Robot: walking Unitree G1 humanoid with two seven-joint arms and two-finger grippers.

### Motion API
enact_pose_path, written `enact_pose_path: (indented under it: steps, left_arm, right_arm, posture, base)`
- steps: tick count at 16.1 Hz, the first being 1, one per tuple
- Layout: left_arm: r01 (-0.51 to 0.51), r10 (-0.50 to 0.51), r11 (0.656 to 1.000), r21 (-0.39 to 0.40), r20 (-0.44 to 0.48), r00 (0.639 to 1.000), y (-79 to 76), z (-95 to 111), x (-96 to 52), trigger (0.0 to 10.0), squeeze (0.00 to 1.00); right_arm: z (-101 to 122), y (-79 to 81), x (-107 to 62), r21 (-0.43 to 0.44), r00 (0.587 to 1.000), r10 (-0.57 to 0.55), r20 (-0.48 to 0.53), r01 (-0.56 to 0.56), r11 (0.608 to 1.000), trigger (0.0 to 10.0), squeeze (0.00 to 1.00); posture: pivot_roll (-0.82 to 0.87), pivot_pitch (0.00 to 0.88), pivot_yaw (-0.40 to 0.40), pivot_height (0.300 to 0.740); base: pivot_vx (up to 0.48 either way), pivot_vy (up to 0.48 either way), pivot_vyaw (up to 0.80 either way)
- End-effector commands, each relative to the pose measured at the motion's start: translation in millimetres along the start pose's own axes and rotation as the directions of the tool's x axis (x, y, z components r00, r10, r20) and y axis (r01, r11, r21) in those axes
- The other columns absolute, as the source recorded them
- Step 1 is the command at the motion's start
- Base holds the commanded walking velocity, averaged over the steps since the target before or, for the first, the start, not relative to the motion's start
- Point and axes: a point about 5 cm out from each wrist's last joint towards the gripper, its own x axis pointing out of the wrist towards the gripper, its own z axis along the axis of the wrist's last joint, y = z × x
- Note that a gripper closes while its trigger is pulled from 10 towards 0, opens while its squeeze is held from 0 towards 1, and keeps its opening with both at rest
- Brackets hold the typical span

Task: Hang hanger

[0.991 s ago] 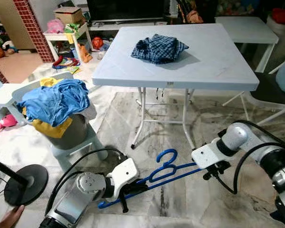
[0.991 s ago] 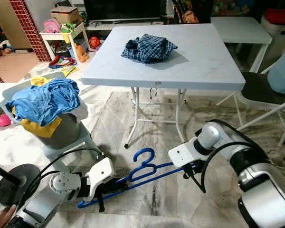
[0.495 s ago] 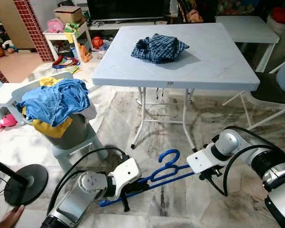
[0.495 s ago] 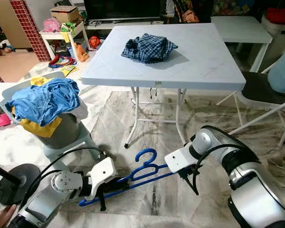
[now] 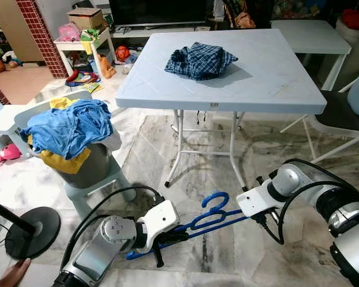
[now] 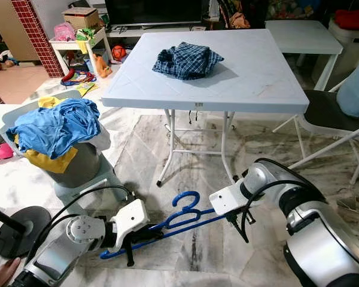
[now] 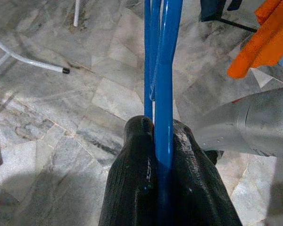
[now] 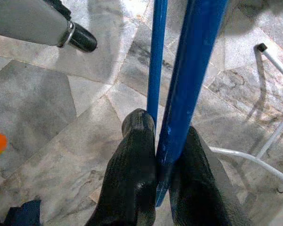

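Head views, hanger: a blue hanger (image 5: 206,216) is held high over the marble floor (image 5: 197,149), at about tabletop height, in front of the white folding table (image 5: 269,78), between the two grippers.
Head views, left gripper: the left gripper (image 5: 167,237) grips the end of the hanger farther from the table, its fingers closed on the bar.
Head views, right gripper: the right gripper (image 5: 260,216) holds the opposite end, close to the table's front legs; the hook curls up between the two grippers.
Head views, table: a checked blue shirt (image 5: 200,60) lies crumpled on the tabletop.
Head views, beside the table: on the robot's left, a basket (image 5: 84,167) heaped with blue and yellow clothes (image 5: 69,128) rests on a pale plastic stool.
Left wrist view, grip: two black fingers (image 7: 132,188) pinch the blue bar (image 7: 164,94), which runs straight away from them over the floor; a table leg (image 7: 33,63) stands near.
Right wrist view, grip: two black fingers (image 8: 132,183) clamp the thick blue bar (image 8: 188,80), a thinner bar beside it, with a table leg (image 8: 273,66) close by.
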Motion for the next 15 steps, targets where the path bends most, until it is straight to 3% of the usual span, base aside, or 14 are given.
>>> enact_pose_path:
  steps: [1, 6, 7, 12, 15]
  left_arm:
    - [-0.006, 0.006, 1.0, 0.022, -0.006, 1.0, 3.3, 1, -1.8, 10.0, 0.0]
    - [-0.04, 0.04, 0.998, 0.043, 0.004, 0.999, 5.6, 3, 1.0, 10.0, 0.0]
    - [-0.073, 0.072, 0.997, 0.038, 0.025, 0.997, 9.2, 5, 1.2, 10.0, 1.0]
    - [-0.195, 0.184, 0.976, 0.101, 0.115, 0.976, 25.4, 25, -2.8, 10.0, 1.0]
    - [-0.213, 0.194, 0.971, 0.105, 0.166, 0.967, 26.3, 35, -4.8, 10.0, 1.0]
  right_arm:
    - [2, -6.2, -4.9, -0.024, 1.0, -0.012, -0.006, 0.012, 1.0, 0.0, 0.0]
    - [-1, -5.3, -6.7, -0.014, 1.0, -0.01, -0.008, 0.009, 1.0, 0.0, 0.0]
    - [-2, -5.3, -6.8, -0.012, 1.0, -0.021, -0.017, 0.02, 1.0, 0.0, 0.0]
    - [-12, -16.6, -8.9, 0.019, 0.97, -0.202, -0.132, 0.206, 0.978, 0.0, 0.0]
    - [-16, -18.4, -8.4, 0.048, 0.951, -0.261, -0.166, 0.272, 0.961, 0.0, 0.0]
  posture:
    - [-0.07, 0.0, 0.048, 0.74]
    - [-0.08, 0.0, 0.048, 0.74]
    - [-0.08, 0.0, 0.048, 0.74]
    - [-0.07, 0.0, 0.044, 0.74]
    - [-0.07, 0.0, 0.039, 0.74]
  base:
    - [0.0, 0.0, 0.0]
    - [0.0, 0.0, 0.0]
    - [0.0, 0.0, 0.0]
    - [0.0, 0.0, 0.0]
    - [0.0, 0.0, 0.0]
